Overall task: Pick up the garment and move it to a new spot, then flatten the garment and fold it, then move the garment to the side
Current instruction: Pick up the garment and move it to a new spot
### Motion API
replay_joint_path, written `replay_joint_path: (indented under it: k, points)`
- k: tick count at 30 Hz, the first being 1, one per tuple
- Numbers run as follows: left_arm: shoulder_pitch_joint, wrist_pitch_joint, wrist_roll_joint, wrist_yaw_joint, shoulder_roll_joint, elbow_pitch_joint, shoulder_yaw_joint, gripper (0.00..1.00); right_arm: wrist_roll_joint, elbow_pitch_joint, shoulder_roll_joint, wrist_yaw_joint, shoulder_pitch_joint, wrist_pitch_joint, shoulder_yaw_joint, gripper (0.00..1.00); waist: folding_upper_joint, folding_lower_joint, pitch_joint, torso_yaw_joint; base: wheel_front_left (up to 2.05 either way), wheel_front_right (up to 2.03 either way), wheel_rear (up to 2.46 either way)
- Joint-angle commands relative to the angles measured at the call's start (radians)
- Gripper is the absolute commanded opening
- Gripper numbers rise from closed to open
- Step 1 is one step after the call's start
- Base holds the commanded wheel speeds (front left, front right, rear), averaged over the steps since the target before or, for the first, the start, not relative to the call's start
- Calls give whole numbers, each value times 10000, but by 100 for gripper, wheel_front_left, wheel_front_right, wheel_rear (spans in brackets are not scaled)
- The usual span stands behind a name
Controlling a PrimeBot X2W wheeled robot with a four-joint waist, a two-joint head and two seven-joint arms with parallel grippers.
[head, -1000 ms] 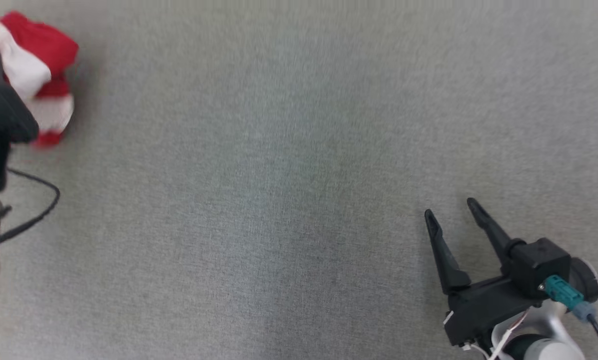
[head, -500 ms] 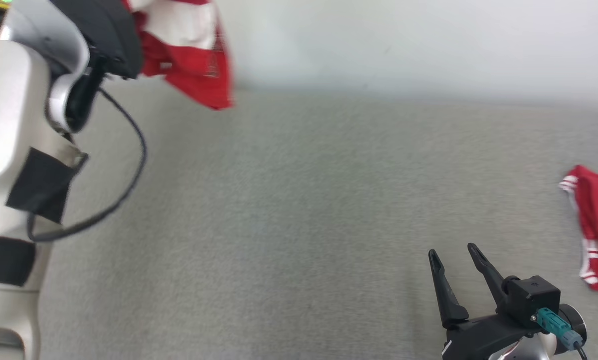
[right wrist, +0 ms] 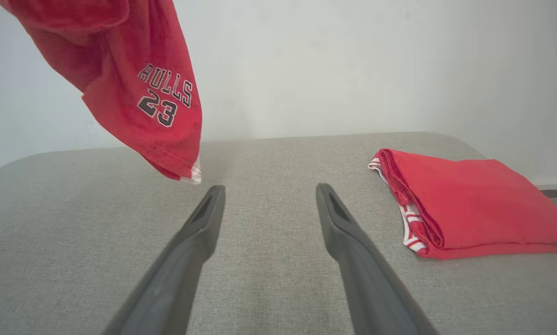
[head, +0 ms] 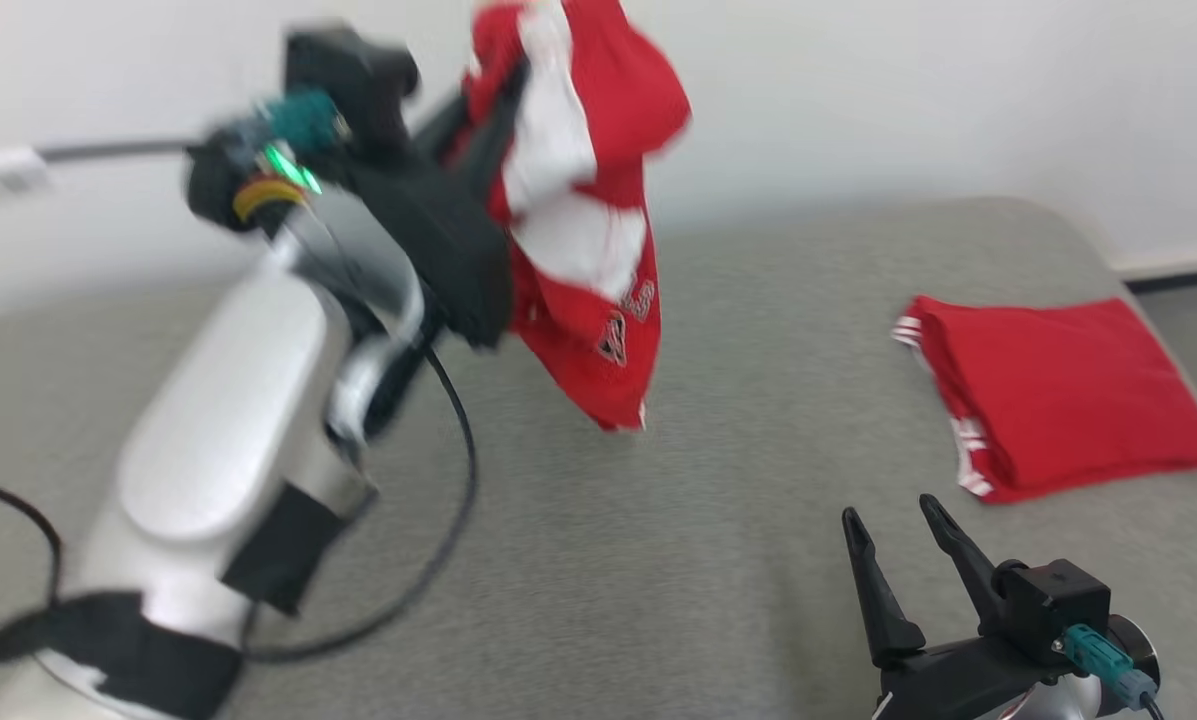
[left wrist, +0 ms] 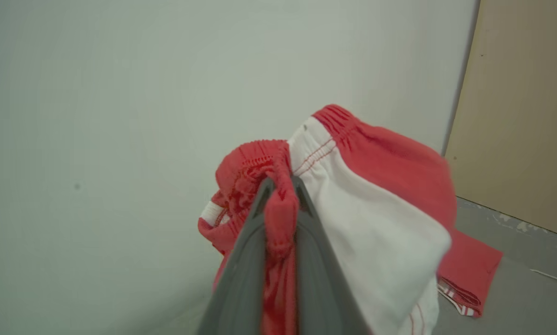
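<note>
One garment (head: 578, 230) aloft, another folded.
Left fingers (left wrist: 241, 279) clamp its waistband, dangling it above the grey tabletop (head: 718, 520); right fingers (head: 870, 585) gape empty, low, near the folded garment (head: 1068, 390).

The head camera has swung upward: a second ago it took in bare grey surface (head: 658, 560), and now the pale wall (head: 908, 100) and a whole folded red cloth (head: 1058, 385) at the right, half cut off by the edge half a second ago. The left gripper (left wrist: 280, 186), clamped on the garment (head: 598, 330), has passed from the far left edge to the upper middle, and the garment now dangles full length over the surface
</note>
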Motion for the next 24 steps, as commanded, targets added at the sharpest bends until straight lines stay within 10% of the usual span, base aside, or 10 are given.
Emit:
replay_joint_path:
  k: [1, 12, 13, 24]
  points:
    - [506, -72, -107, 79, -172, 5, -95, 0, 33, -33, 13, -18, -13, -23, 22, 100, 2, 2, 206, -942, 0, 0, 0]
    - [3379, -992, -105, 406, -676, 1897, -941, 0, 179, 38, 17, -18, -426, -140, 445, 100, 2, 2, 958, -1527, 0, 0, 0]
    - [3479, -1148, -112, 410, -762, 2117, -961, 98, 196, 70, 17, -18, -441, -154, 469, 100, 2, 2, 983, -1516, 0, 0, 0]
    - [4211, -3986, 12, 619, -1086, 2262, -676, 100, 8, 88, 13, -18, -30, -69, -247, 100, 2, 2, 472, -514, 0, 0, 0]
